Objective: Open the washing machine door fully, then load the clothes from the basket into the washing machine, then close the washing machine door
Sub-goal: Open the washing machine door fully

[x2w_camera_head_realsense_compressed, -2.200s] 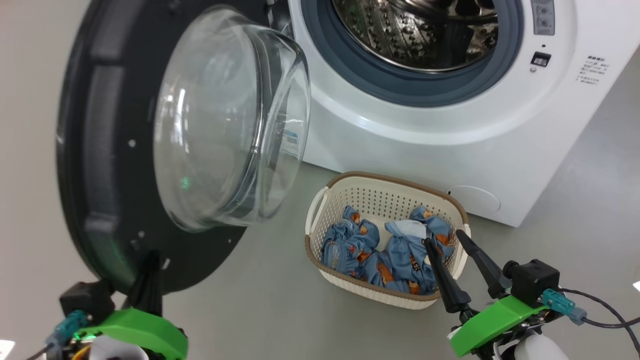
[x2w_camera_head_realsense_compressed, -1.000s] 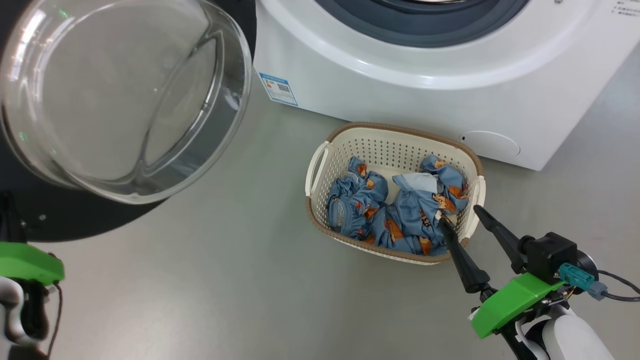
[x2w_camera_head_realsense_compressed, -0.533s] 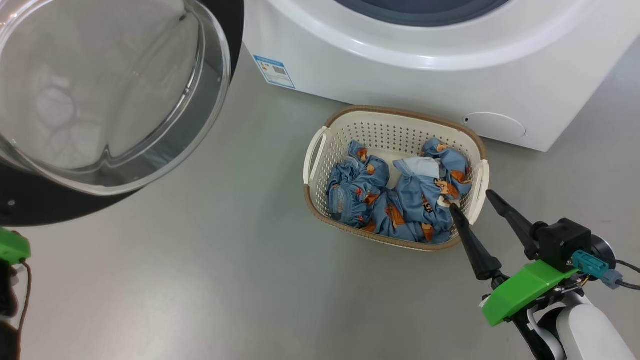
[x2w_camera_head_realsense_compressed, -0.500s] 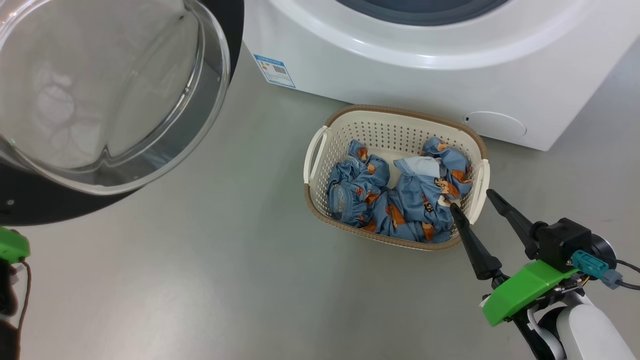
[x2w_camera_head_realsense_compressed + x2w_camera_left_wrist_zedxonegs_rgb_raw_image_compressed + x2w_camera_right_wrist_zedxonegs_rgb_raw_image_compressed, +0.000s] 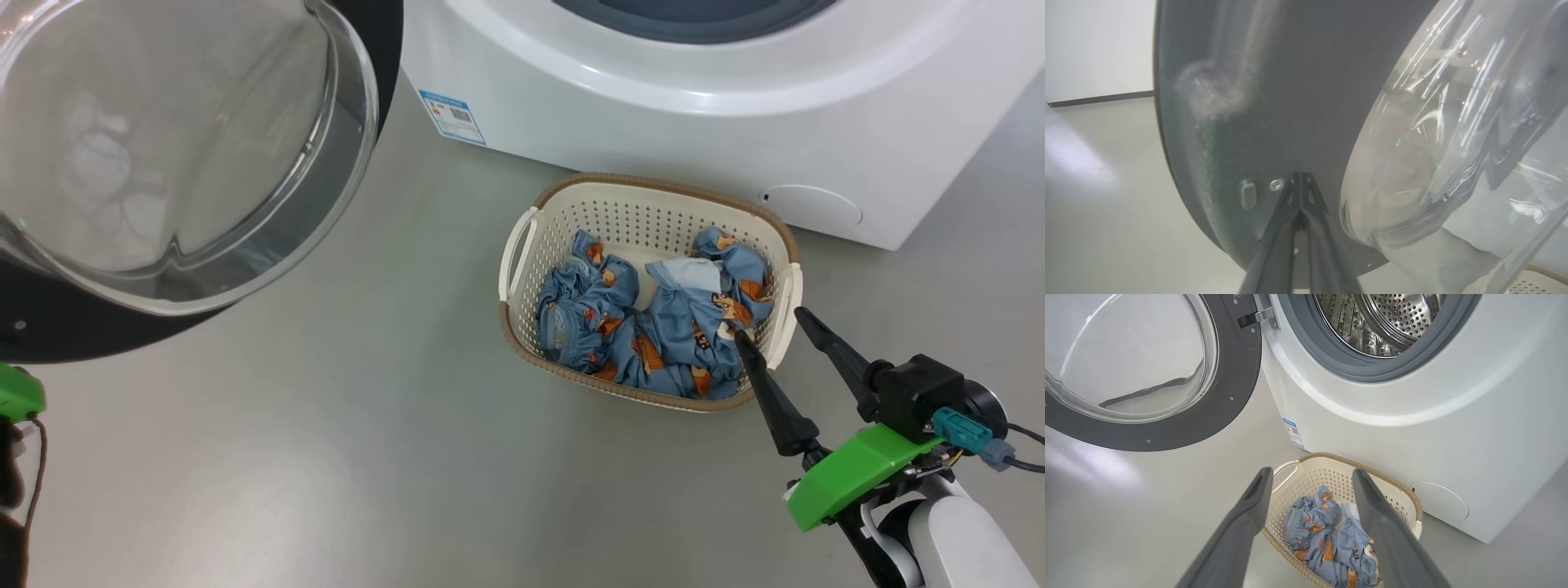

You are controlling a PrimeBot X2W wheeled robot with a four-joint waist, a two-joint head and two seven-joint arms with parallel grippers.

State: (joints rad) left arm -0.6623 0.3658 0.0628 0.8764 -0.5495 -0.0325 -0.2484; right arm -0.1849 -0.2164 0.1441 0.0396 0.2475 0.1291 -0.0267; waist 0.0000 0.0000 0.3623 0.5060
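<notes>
Grey floor [image 5: 326,457] before washing machine [image 5: 653,98], washing machine door [image 5: 163,163] swung wide at left, drum [image 5: 1384,322] mouth unobstructed. Basket [image 5: 653,181] in front of the machine, clothes [image 5: 645,327] bunched inside. Right gripper [image 5: 769,322], fingers spread, above the basket's near right corner: lower onto the nearer bundle, pinch deep into a fold, lift clear of the rim. Left gripper [image 5: 1301,179], fingers pressed together, tips at the door's dark inner face.
</notes>
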